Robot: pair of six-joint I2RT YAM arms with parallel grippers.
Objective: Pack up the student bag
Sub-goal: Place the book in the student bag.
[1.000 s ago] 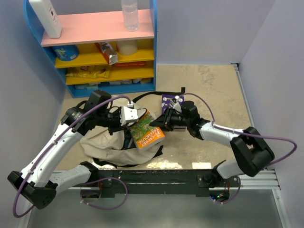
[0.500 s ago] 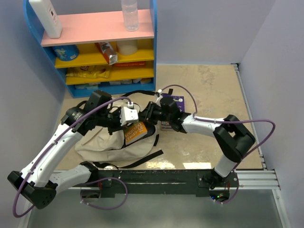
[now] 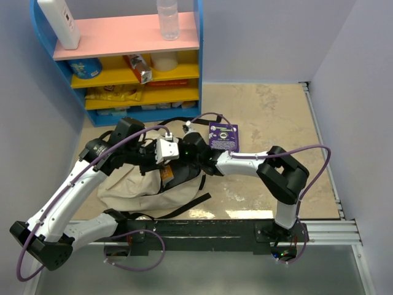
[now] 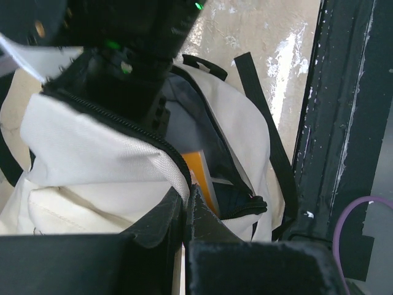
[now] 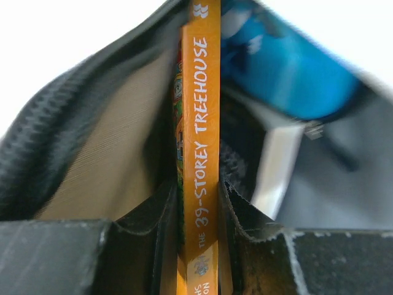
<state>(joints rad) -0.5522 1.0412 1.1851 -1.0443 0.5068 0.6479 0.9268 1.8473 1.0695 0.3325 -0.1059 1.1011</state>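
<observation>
**Operator:** What did you record at the bag?

**Inspector:** The student bag (image 3: 132, 184) lay slumped at the table's near left, in front of your left arm, with its mouth turned toward the right arm. Your left gripper (image 4: 184, 206) was pinched tight on the zip rim and held the mouth up and open. Your right gripper (image 5: 198, 190) was closed narrowly on the spine of the orange-spined book (image 5: 202, 123). That book stood upright inside the dark lining, with a rounded blue item (image 5: 282, 74) just beside it.

**Operator:** How should I have finished the insertion?

**Inspector:** In my judgement, you needed to hold the rim high and taut and drive the book straight down along its spine until it bottomed. Only then should you have parted the fingers. A release too soon risked the book tipping against the blue item or catching on the zip. You should then have withdrawn along the same line.

**Operator:** And the surroundings?

**Inspector:** The table (image 3: 270, 117) was a pale, mottled, hard top. A purple booklet (image 3: 223, 136) lay on it just beyond your right arm. A blue shelf unit (image 3: 199, 61) with pink and yellow boards stood at the far left. It carried a clear bottle (image 3: 167, 18), a white container (image 3: 58, 21) and snack packets (image 3: 113, 93). Plain lilac walls (image 3: 258, 37) closed in three sides.
</observation>
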